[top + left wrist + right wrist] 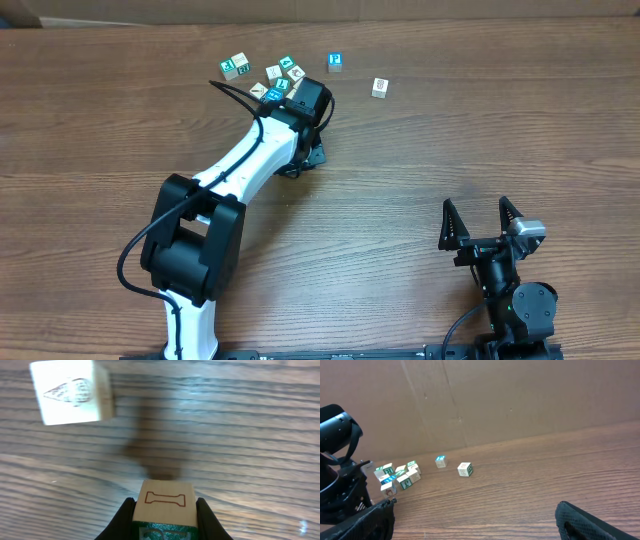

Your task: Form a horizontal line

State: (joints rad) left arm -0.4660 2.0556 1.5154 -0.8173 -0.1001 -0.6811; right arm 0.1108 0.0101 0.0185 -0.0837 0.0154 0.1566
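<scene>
My left gripper point(164, 512) is shut on a wooden cube point(165, 502) with a red-outlined "I" on top and a green face toward the camera; it is held just above the table. A pale cube with a brown drawing point(70, 392) lies ahead to the left. From overhead, the left arm's wrist point(305, 100) covers its fingers at the edge of a loose cluster of cubes point(275, 82). A blue-marked cube point(335, 62) and a pale cube point(379, 87) lie apart to the right. No horizontal line of cubes is in view. My right gripper point(483, 222) is open and holds nothing.
The left arm point(230, 175) stretches diagonally from the front left to the cluster. A cardboard wall point(495, 400) stands behind the table's far edge. The cluster point(397, 479) and the two apart cubes point(464, 469) lie far from the right gripper point(482, 525).
</scene>
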